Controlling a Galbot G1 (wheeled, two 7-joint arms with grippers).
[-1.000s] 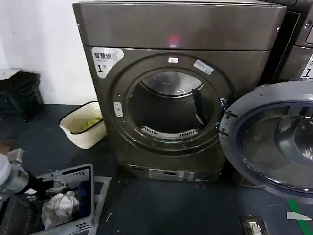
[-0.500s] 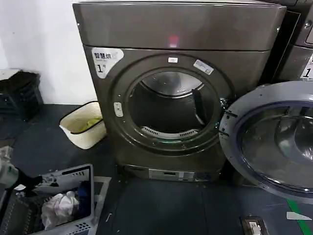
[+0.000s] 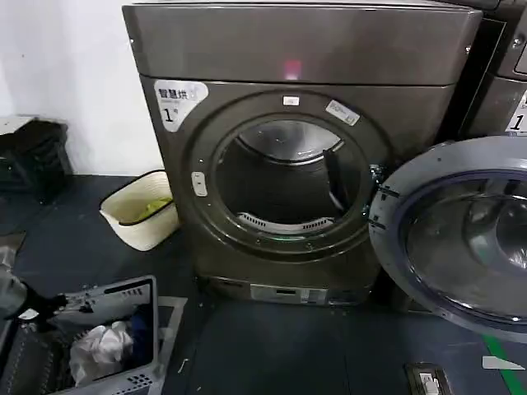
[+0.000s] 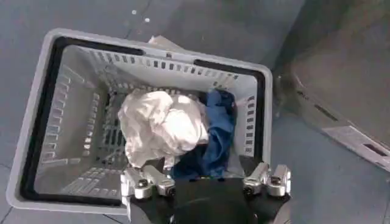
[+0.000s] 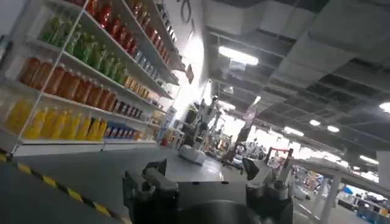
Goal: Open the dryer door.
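Note:
The dryer point(image 3: 296, 49) is a bronze-grey front-loader with a white "1" sticker and a pink light. The dryer door point(image 3: 461, 247) stands swung wide open to the right. Its grey inner ring and domed glass face me, and the drum opening point(image 3: 284, 185) is uncovered. My left arm point(image 3: 10, 288) sits at the lower left edge, far from the door. The left gripper point(image 4: 206, 176) hangs open over a laundry basket and holds nothing. In the right wrist view the right gripper point(image 5: 207, 170) is open and empty, facing shop shelves.
A grey laundry basket point(image 3: 123, 290) point(image 4: 158, 52) with white and blue clothes stands on the floor at the lower left. A cream tub point(image 3: 140, 216) sits left of the dryer, a black crate point(image 3: 29, 156) by the wall. A second machine point(image 3: 502, 82) stands at the right.
My left arm has drawn back toward the lower left edge of the head view. The dryer door has stayed open in the same place.

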